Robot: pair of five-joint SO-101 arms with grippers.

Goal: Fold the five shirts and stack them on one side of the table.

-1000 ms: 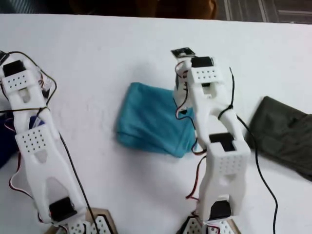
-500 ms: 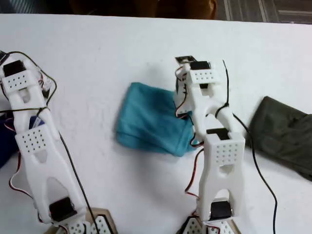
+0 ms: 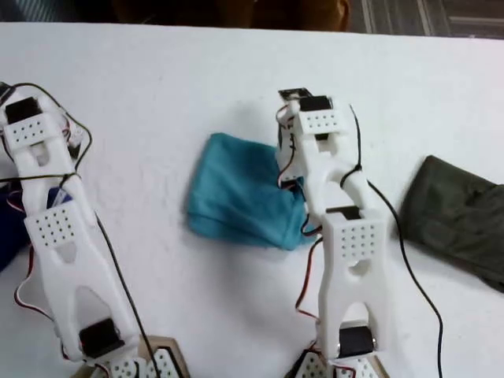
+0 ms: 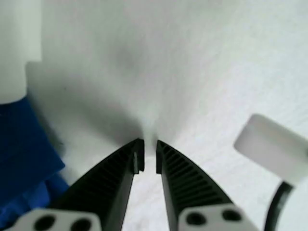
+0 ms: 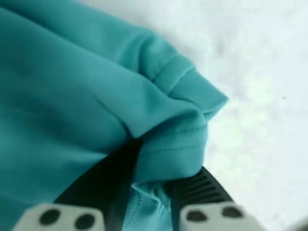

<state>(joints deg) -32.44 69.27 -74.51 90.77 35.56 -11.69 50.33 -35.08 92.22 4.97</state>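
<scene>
At the left edge of the white worktop (image 3: 157, 79) lies a dark blue cloth shirt (image 3: 8, 228), bunched and partly cut off by the frame, with the white perforated left arm (image 3: 55, 236) stretched along that side, just beside it. The left gripper (image 4: 147, 150) hangs over bare worktop with its black ribbed jaws drawn almost together (only a thin slit separates the tips) and nothing between them; the blue shirt shows next to it in the left wrist view. Near the middle of the worktop sits a teal cloth shirt (image 3: 236, 193), folded into a rough rectangle, its layers slightly uneven at the near edge. The white right arm (image 3: 346, 260) runs from the near edge up along the teal shirt's right side, its wrist above that border of the cloth. The right gripper (image 5: 154, 168) is clamped on the teal shirt: in its wrist view a hemmed fold of fabric drapes over and between the two black fingers (image 5: 199, 185), hiding their tips. Well apart, at the right edge of the worktop, a dark olive cloth shirt (image 3: 461, 216) lies crumpled, running past the frame.
</scene>
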